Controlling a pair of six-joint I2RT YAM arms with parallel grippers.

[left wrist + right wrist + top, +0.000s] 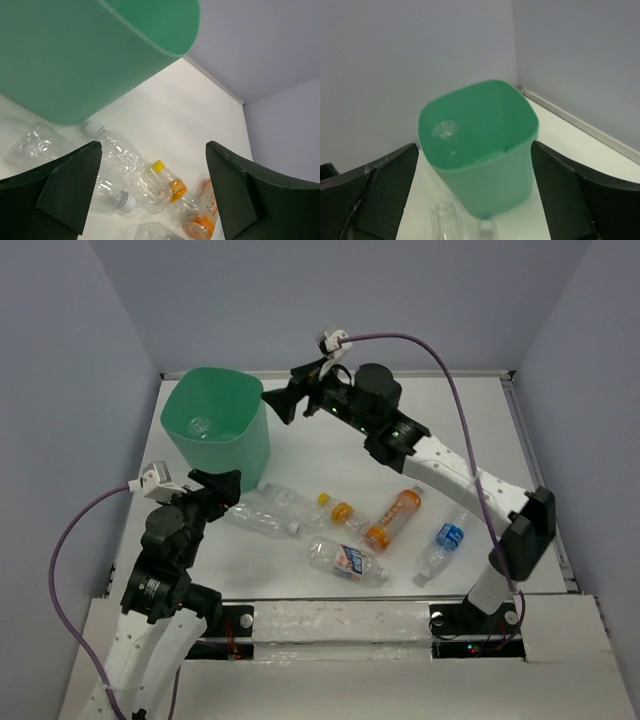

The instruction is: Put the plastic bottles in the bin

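Inside the bin [248, 455], one clear bottle [203, 425], other bottles [345, 560] beside it, left end effector [222, 483] and right end effector [282, 395] released

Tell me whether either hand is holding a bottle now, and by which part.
Nothing is held. The left hand and the right hand are both open and empty.

Inspection of my white table [480, 430]: surface level. The mint-green bin [240, 455] stands upright at my far left. Six plastic bottles lie on their sides nearer my bases.
- Clear bottle [288, 502]: cap just beside the bin's foot.
- Second clear bottle [255, 520]: alongside the first.
- Yellow-capped bottle [340, 510]: centre.
- Orange-labelled bottle [393, 519]: just right of it.
- Blue-labelled bottle [443, 545]: farthest right.
- White-orange labelled bottle [345, 560]: nearest me.
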